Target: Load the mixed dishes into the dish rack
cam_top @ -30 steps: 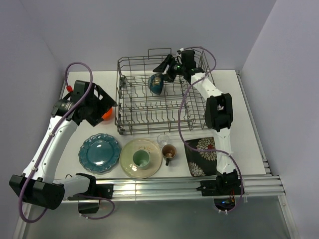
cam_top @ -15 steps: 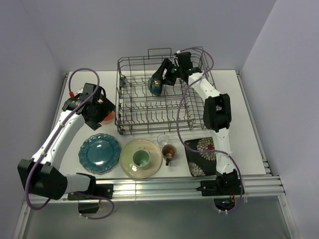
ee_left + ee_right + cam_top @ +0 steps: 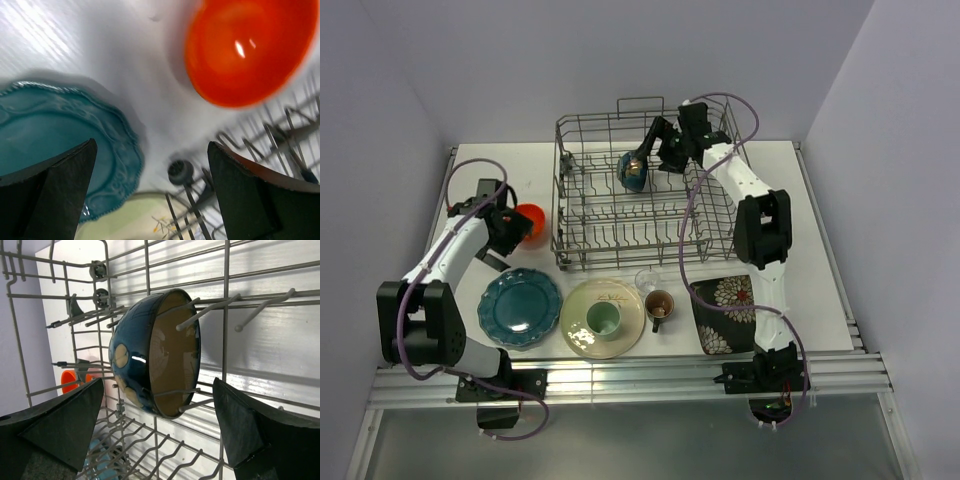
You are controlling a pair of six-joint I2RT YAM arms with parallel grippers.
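The dark bowl (image 3: pixel 633 170) (image 3: pixel 155 352) stands on edge between tines at the back of the dish rack (image 3: pixel 620 262) (image 3: pixel 225 315). My right gripper (image 3: pixel 660 150) (image 3: pixel 157 435) hangs just behind it, open, with a finger on either side and touching nothing. On the table left of the rack sits the red-orange bowl (image 3: pixel 529 221) (image 3: pixel 250 50). My left gripper (image 3: pixel 503 236) (image 3: pixel 152 190) is open and empty beside it. Along the front lie the teal plate (image 3: pixel 519 307) (image 3: pixel 55 145), the cream plate (image 3: pixel 582 330) carrying the pale green cup (image 3: pixel 603 319), the clear glass (image 3: pixel 646 280), the brown mug (image 3: pixel 659 305) and the black floral plate (image 3: pixel 725 315).
The rack's wire handle (image 3: pixel 640 101) rises at its far side, close to the back wall. The left wrist view shows a rack wheel (image 3: pixel 180 171) and the cream plate's rim (image 3: pixel 135 220) between the fingers. Grey walls close in the table on three sides.
My right gripper opened wider and drew back from the dark bowl, which stays in the rack. My left arm swung in and down, uncovering the red-orange bowl.
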